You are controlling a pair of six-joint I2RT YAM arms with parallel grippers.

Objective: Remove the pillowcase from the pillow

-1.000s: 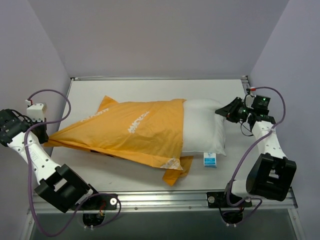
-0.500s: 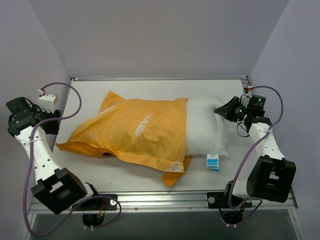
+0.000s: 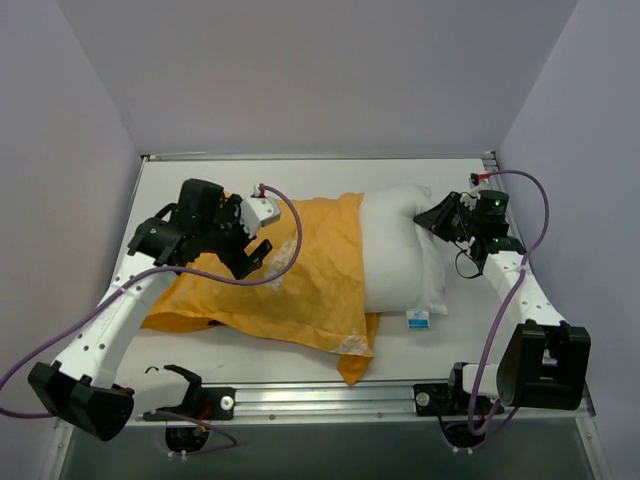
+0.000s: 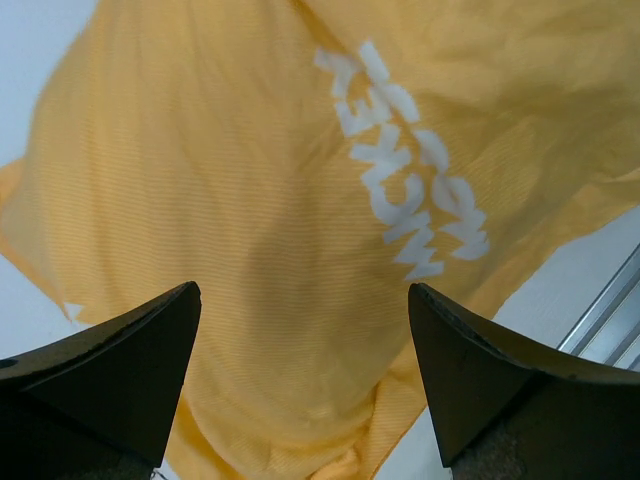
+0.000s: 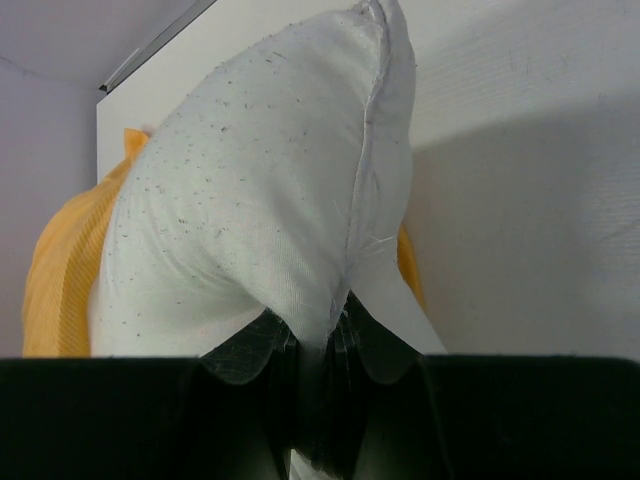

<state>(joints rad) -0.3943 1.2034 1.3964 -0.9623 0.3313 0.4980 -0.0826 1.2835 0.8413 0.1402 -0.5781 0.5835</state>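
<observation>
Across the table [image 3: 330, 175], with orange pillowcase [image 3: 300, 280] half off white pillow [image 3: 400, 255], right gripper [image 5: 320, 350] pinching pillow's end seam and left gripper [image 4: 303, 300] spread wide, empty, over fabric: may yank pillow from that thin pinch if cloth bunches when pulled.

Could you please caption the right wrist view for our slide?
Right gripper shut on a seam of the white pillow, orange-yellow pillowcase behind it.

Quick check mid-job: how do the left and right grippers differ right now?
The left gripper is open and empty; the right gripper is shut on the pillow. The left gripper hangs above the orange pillowcase, while the right gripper pinches the pillow's bare white end at its seam. Both are at the same half-cased pillow, one from each side.
</observation>
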